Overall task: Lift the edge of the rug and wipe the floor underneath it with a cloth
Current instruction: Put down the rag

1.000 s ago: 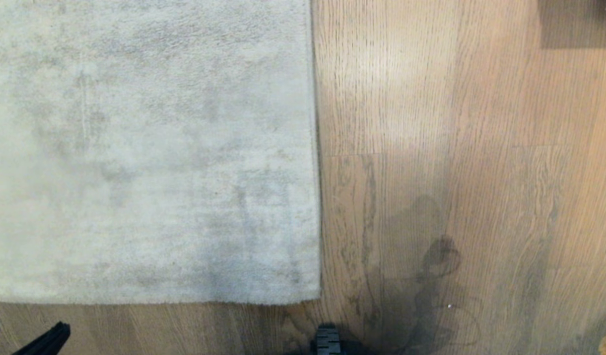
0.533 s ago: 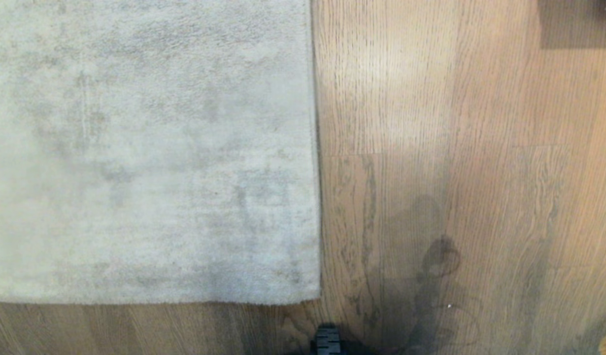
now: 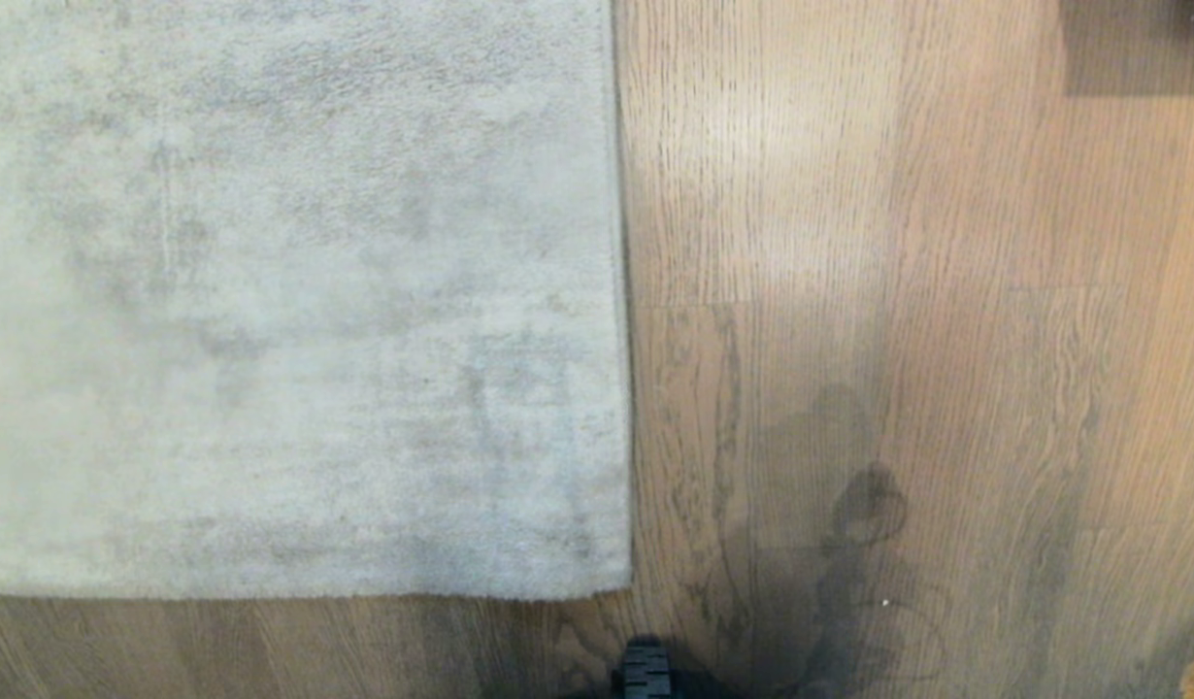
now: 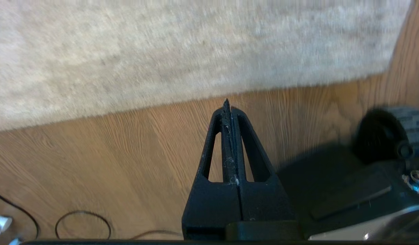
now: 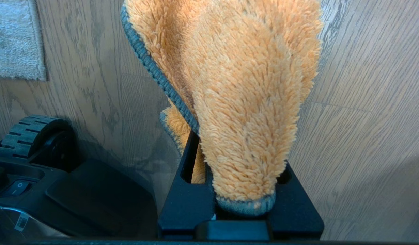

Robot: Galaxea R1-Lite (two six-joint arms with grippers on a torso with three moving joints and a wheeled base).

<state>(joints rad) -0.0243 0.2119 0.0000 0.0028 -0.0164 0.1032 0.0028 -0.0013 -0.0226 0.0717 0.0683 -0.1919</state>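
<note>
1. Rug edge (image 3: 624, 388) lies flat on floor (image 3: 898, 291); corner near the robot's wheel (image 3: 646, 672).
2. Left claw (image 4: 226, 103) is closed and empty, above bare floor just beside the rug border.
3. Right claw (image 5: 236, 190) grips the cloth (image 5: 236, 85), held over floor, apart from the rug.

Rug (image 3: 296, 291) on the floor (image 3: 898, 243) at left, flat, with the rug edge (image 3: 624, 388) running front to back and its near corner just ahead of the base wheel (image 3: 646, 670). Bare planks to the right and along the near side. Cloth (image 5: 236, 85) draped over the right gripper (image 5: 240, 149), above the floor, right of the wheel.
</note>
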